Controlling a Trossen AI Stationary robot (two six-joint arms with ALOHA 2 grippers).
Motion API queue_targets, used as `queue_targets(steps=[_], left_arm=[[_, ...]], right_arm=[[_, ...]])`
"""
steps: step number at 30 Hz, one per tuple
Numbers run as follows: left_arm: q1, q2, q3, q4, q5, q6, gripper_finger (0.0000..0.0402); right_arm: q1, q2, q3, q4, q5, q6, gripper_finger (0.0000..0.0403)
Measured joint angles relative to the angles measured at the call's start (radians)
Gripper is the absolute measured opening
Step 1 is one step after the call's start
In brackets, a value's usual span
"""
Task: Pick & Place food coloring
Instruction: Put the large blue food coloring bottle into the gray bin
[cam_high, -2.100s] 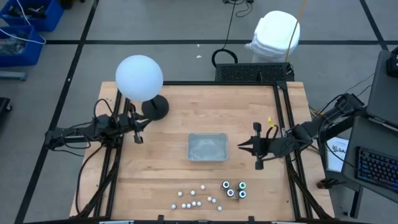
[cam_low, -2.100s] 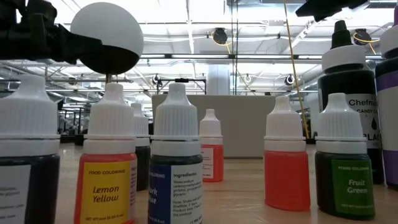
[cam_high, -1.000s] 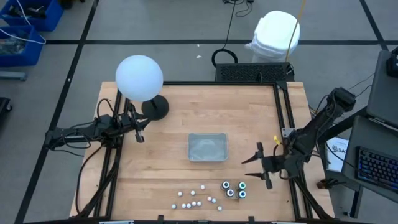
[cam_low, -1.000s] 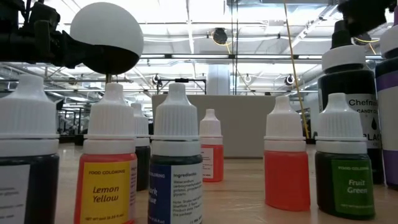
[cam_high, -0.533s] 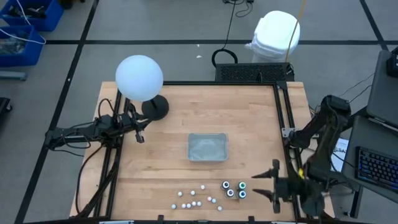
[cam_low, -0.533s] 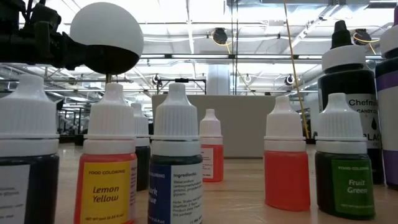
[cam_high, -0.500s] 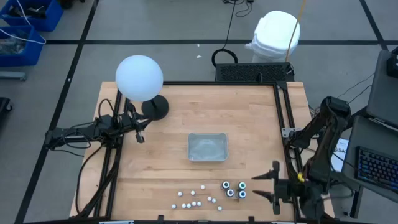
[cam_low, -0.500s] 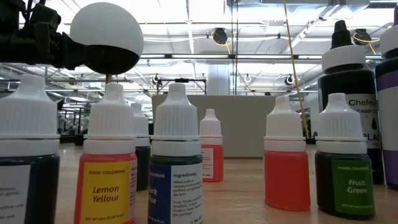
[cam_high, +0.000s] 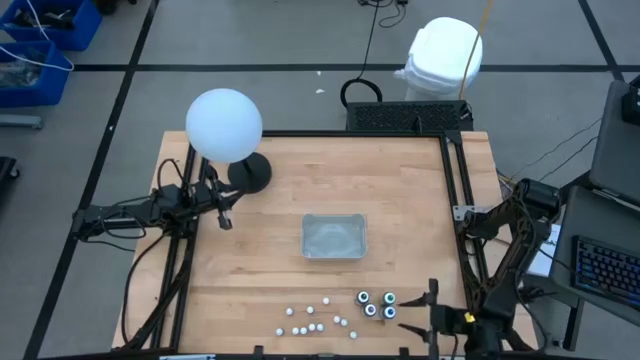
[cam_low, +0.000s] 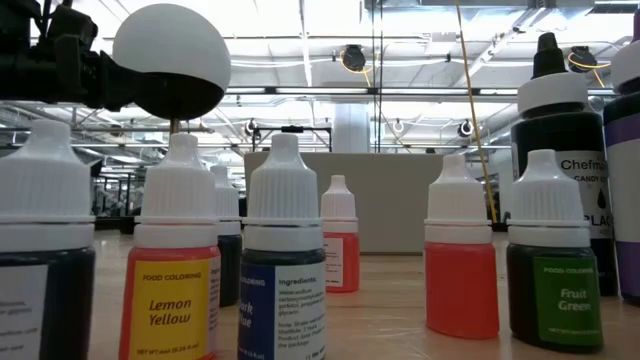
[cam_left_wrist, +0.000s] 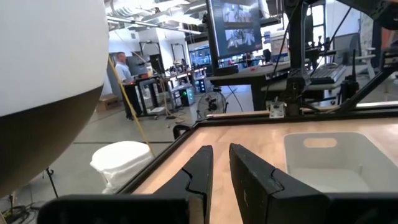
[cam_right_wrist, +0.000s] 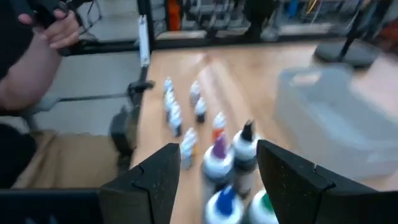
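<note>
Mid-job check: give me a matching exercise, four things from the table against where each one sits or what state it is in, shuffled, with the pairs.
Things:
1. clear rectangular plastic tray
2. four larger dark food coloring bottles
3. right gripper
4. left gripper

Places or states:
A. fingers spread open, at the table's front edge, just right of the bottles
B. middle of the wooden table, nothing inside
C. fingers nearly together, by the round white lamp on a dark base, holding nothing
D. clustered near the front edge, right of the scattered small white-capped bottles

Pairs: 1-B, 2-D, 3-A, 4-C
</note>
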Motion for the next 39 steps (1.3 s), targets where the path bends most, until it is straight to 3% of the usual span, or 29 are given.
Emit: queue_targets(steps=[7,26,39], left_arm=[[0.0,0.0,0.0,0.0,0.0,-0.013,0.0063],[0.0,0.0,0.0,0.029,0.0,0.041,0.0063],[0.0,0.0,0.0,0.034,0.0,0.041,0.0063]], right_arm=[[-0.006,0.007,-0.003,-0.002,-0.036,0.035,0.0201],[-0.047,0.171,-0.01,0.003,-0.042,0.085,0.0201],[-0.102,0.179,-0.01,0.004,-0.164,0.124,0.0201]])
